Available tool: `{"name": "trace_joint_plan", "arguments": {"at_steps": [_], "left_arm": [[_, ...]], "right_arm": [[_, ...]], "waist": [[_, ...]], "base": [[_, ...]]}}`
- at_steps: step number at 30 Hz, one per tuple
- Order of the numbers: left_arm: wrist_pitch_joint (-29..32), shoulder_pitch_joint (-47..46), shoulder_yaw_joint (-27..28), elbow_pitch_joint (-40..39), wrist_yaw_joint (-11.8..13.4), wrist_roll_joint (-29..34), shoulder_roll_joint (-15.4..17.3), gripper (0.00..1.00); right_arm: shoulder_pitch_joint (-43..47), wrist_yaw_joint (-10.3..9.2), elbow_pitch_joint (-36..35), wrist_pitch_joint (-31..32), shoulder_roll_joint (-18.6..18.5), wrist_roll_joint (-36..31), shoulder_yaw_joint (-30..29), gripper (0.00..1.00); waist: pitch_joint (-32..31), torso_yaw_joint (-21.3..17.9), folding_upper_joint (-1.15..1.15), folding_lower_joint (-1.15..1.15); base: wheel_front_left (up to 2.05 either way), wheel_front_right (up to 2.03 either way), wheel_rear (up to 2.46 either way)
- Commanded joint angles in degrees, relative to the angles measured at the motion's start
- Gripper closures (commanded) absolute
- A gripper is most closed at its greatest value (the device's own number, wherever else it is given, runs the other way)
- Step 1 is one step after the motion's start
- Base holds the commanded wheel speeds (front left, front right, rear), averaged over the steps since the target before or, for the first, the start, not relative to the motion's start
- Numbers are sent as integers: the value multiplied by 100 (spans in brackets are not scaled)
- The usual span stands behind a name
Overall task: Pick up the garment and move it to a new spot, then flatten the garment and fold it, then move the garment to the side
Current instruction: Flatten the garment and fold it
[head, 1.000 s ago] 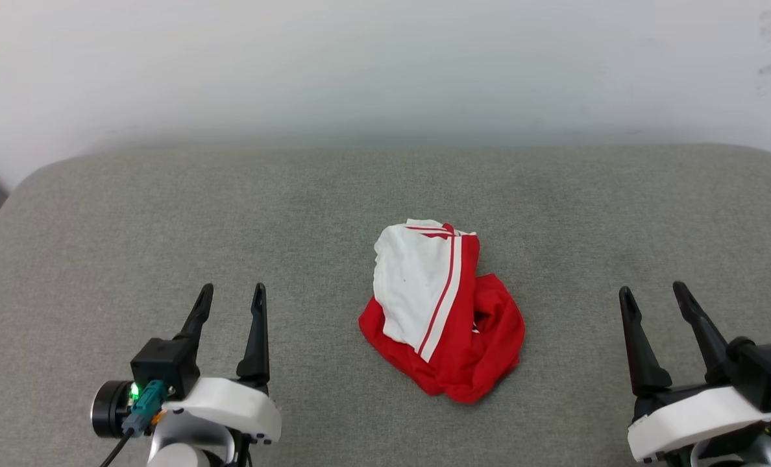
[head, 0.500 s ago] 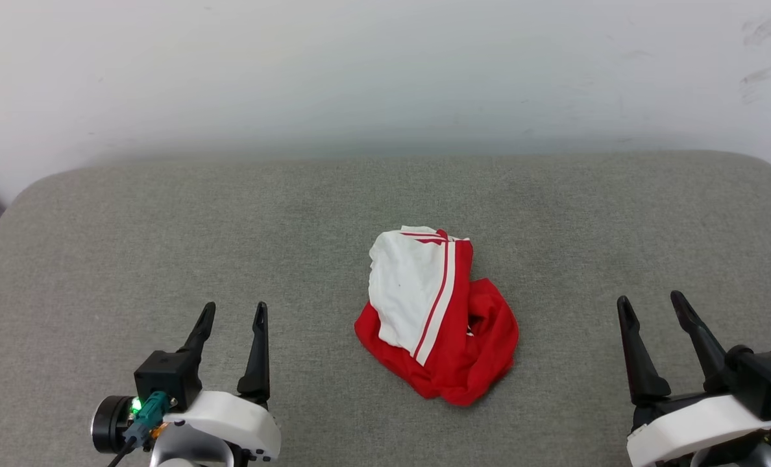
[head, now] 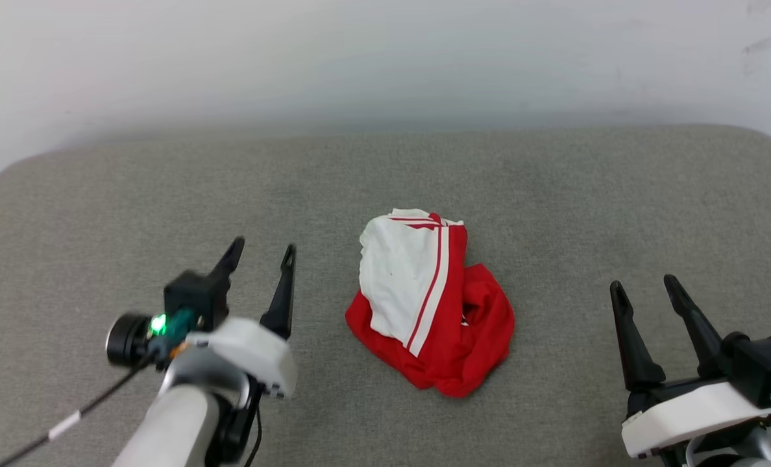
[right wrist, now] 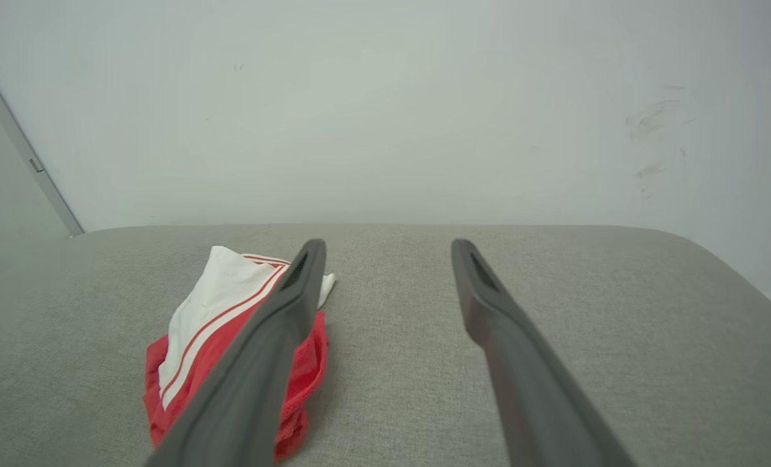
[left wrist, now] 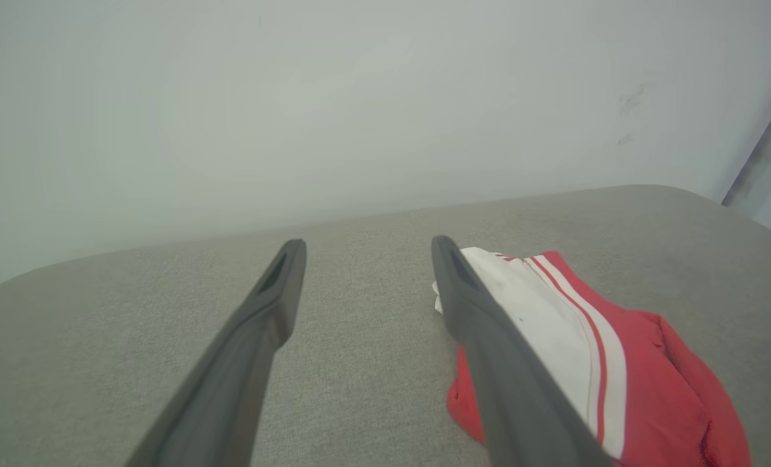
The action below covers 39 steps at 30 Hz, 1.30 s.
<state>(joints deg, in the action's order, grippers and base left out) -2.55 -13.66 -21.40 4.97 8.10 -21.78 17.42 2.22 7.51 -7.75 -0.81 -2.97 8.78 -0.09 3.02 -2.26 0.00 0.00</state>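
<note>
The garment (head: 428,301) lies crumpled in a heap in the middle of the grey cushion, a white sleeve with red-and-white striped trim on top of red cloth; its lettering is hidden. It also shows at the right of the left wrist view as the garment (left wrist: 593,350) and at the left of the right wrist view as the garment (right wrist: 223,324). My left gripper (head: 262,250) is open, raised a little, just left of the heap and apart from it. My right gripper (head: 642,285) is open, well to the right, with nothing between its fingers.
The grey cushioned surface (head: 100,214) has rounded far corners and ends at a white wall (head: 385,58) behind it. Bare cushion lies on both sides of the heap. A cable (head: 67,421) trails from my left wrist.
My left arm has risen and moved forward and right, toward the heap. The head camera has shifted a little. The garment and right gripper have kept their places.
</note>
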Motion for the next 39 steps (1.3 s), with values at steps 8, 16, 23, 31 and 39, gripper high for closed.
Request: {"name": "trace_joint_plan", "arguments": {"at_steps": [8, 16, 23, 31, 39], "left_arm": [[1443, -1634, -459, 633, -833, -380, -164, 0], [3055, -2602, -936, 1668, -1455, -1036, -223, 0], [3911, -2816, -1264, 2395, -1546, -1461, -185, 0], [3647, -3066, -1406, 2491, -1549, -1457, -146, 100], [2948, -2883, -1240, 1660, -1335, -1251, 143, 100]], "right_arm": [[-382, -4, 45, -111, 12, 41, 37, 0], [-612, -4, 260, -300, 13, 134, 78, 0], [-737, -4, 477, -470, 12, 221, 116, 0], [-778, -4, 589, -548, 12, 215, 9, 0], [-645, -4, 536, -479, 12, 142, -116, 0]], "waist": [[618, -373, 0, 0], [978, -694, 0, 0], [1119, -847, 0, 0], [1098, -753, 0, 0], [889, -333, 0, 0]], "base": [[0, 0, 0], [0, 0, 0], [0, 0, 0], [0, 0, 0], [0, 0, 0]]}}
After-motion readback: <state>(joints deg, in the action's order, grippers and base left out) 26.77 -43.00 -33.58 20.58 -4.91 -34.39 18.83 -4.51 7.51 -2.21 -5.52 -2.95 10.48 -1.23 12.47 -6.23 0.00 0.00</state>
